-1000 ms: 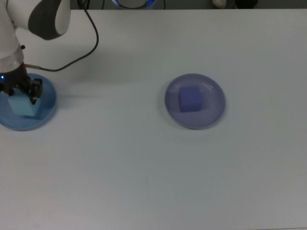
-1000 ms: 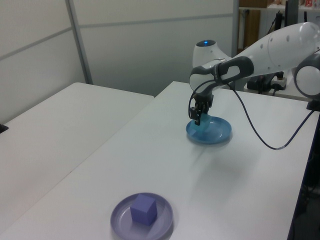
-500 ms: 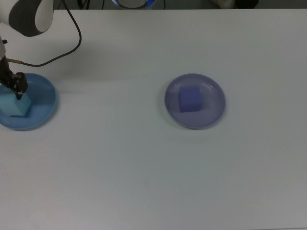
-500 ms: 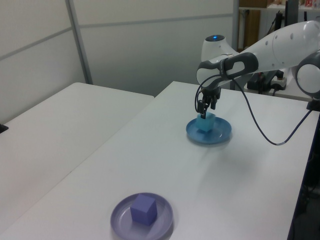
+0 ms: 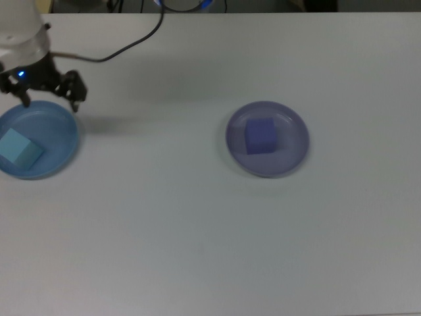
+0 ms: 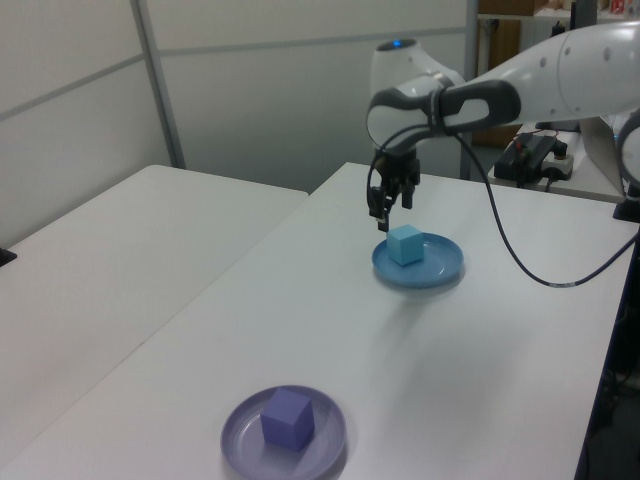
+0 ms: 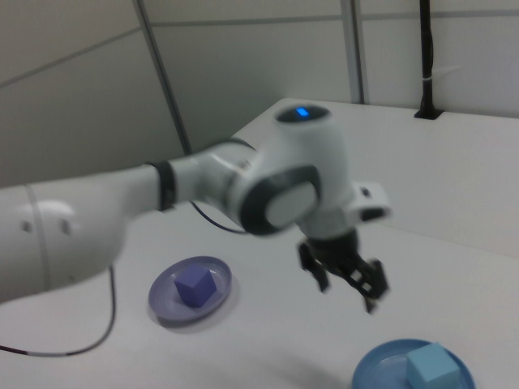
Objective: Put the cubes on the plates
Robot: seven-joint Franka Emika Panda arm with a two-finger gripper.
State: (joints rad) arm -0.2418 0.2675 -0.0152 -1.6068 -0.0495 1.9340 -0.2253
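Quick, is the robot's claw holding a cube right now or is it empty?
Gripper: open and empty, raised above the table beside the light blue plate; the cyan cube lies on that plate, untouched.

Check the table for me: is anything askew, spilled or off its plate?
Nothing stands out. The cyan cube sits inside the blue plate, the purple cube on the lavender plate, and the hand is empty above the table.

Cyan cube (image 5: 20, 149) on light blue plate (image 5: 56, 125), just below the tool (image 5: 49, 96). Indigo cube (image 5: 260, 136) on lavender plate (image 5: 293, 141), well apart to the top view's right. Tool black w/ blue LED; arm (image 6: 540, 85) white & grey, cable (image 5: 128, 46) black. Worktop (image 5: 210, 237) plain white.
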